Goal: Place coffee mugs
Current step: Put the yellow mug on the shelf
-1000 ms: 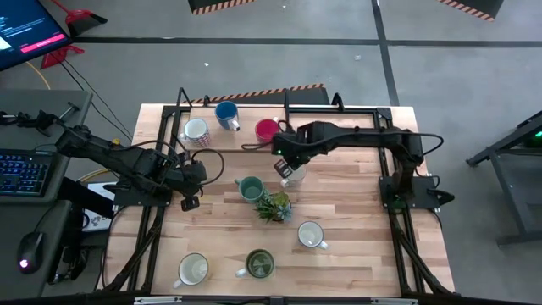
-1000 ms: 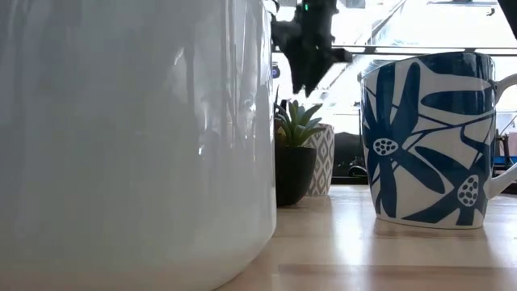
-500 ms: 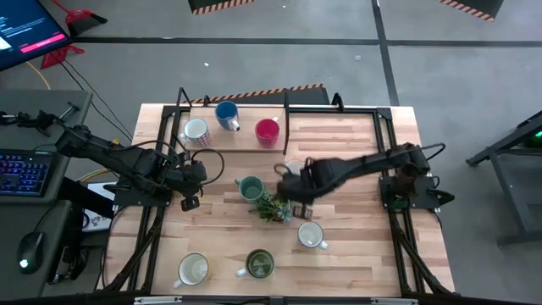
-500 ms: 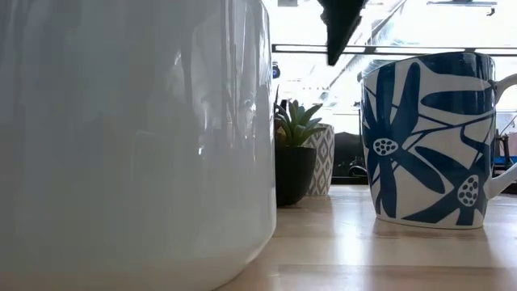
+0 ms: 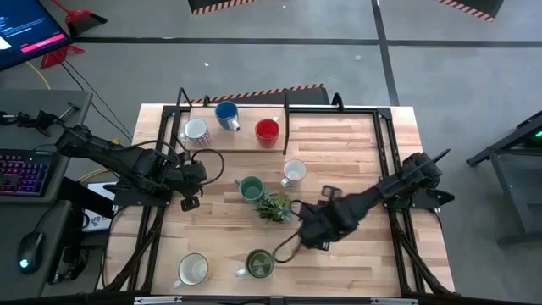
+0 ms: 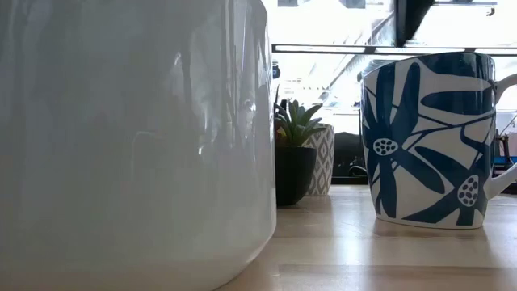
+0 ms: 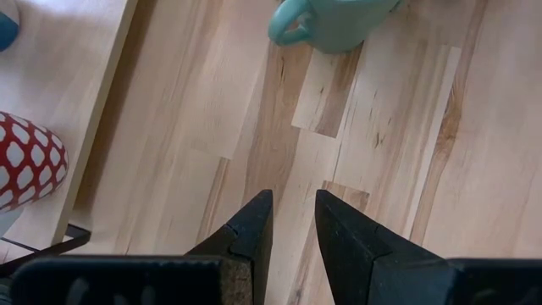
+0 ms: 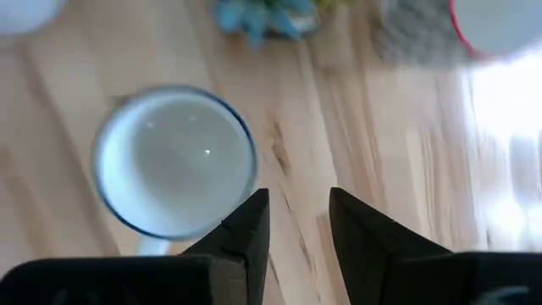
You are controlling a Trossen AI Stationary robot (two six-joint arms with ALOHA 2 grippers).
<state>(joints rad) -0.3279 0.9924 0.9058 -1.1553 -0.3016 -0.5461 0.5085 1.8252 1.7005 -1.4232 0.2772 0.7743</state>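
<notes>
A pale wooden slatted table (image 5: 356,152) carries handled ceramic mugs (image 5: 294,172) and a small spiky green plant (image 5: 274,206), beside the right pincer (image 5: 310,235).

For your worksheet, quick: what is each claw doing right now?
Left claw: slightly open, empty, over bare table.
Right claw: slightly open, empty, beside a white mug.

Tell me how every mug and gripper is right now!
Blue-rimmed mug: upright, empty.
Right gripper: open, empty, above the table next to the blue-rimmed mug.
Left gripper: open, empty, over bare wood.
Red mug: upright.
Blue mug: upright.
Teal mug: upright.
Olive mug: upright.
Middle white mug: upright, not held.
Plant: standing.
</notes>
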